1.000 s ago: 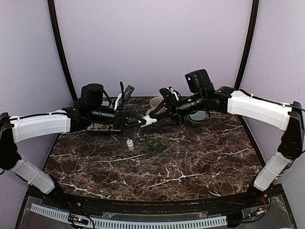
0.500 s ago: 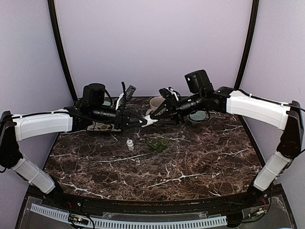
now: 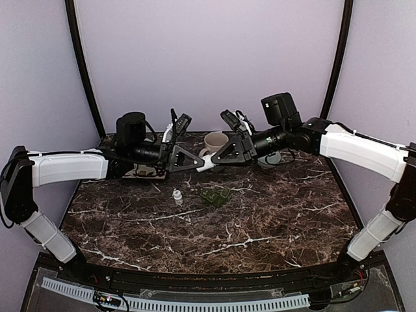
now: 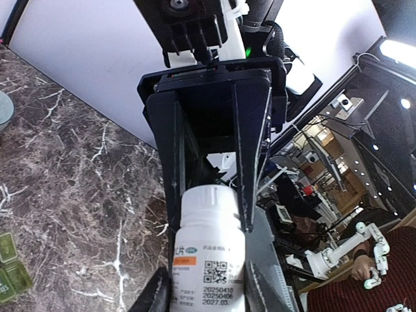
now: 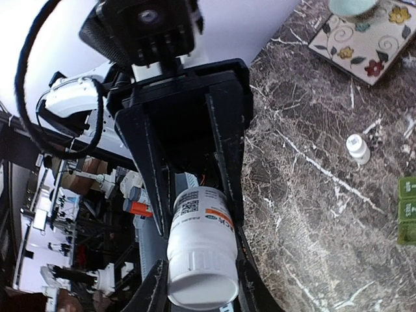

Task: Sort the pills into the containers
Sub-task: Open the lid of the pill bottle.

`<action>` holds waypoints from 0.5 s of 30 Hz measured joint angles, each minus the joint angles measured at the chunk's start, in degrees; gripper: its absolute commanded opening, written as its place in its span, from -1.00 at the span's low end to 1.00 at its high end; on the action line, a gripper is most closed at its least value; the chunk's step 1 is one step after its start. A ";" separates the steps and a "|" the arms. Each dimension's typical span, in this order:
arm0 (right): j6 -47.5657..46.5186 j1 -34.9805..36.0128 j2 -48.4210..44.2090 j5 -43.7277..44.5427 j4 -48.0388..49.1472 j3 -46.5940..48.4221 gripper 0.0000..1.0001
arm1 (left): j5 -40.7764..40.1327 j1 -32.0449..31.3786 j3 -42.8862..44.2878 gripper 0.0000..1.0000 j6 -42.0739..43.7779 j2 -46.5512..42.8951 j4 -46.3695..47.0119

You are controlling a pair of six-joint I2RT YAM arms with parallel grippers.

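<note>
Dark veined marble tabletop (image 3: pixel 260 221) sits under lilac walls. Above its rear middle the white pill bottle (image 3: pixel 207 166) hangs level in the air. The left gripper (image 3: pixel 194 162) pinches its labelled body, and the right gripper (image 3: pixel 219 156) is clamped around its ribbed-cap end. A mug (image 3: pixel 216 140) stands just behind. Below lie a small white vial (image 3: pixel 177 195) and a green pill organiser (image 3: pixel 216 196), with a floral coaster (image 3: pixel 140 173) further left.
</note>
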 measured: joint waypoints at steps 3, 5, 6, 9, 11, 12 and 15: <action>-4.72 0.11 -1.53 -0.07 0.52 -0.24 -0.75 | 2.01 -0.13 0.00 -0.75 -5.22 0.22 4.00; -7.52 0.24 -2.03 -0.20 0.96 -0.24 -0.75 | 2.82 -0.11 0.00 -0.75 -8.20 0.22 6.12; -8.92 0.31 -2.23 -0.24 1.16 -0.24 -0.74 | 3.30 -0.11 0.00 -0.75 -9.81 0.24 7.08; -12.33 0.42 -2.82 -0.31 1.88 -0.42 -0.73 | 4.00 -0.13 0.00 -0.75 -13.14 0.24 8.98; -14.32 0.42 -3.21 -0.15 2.58 -0.79 -0.72 | 4.31 -0.13 0.00 -0.75 -15.13 0.24 9.90; -15.13 0.42 -3.39 -0.09 2.69 -0.90 -0.72 | 4.61 -0.13 -0.02 -0.76 -15.98 0.24 10.19; -17.84 0.42 -4.11 0.55 3.30 -1.46 -0.72 | 5.09 -0.13 -0.07 -0.75 -18.21 0.24 11.28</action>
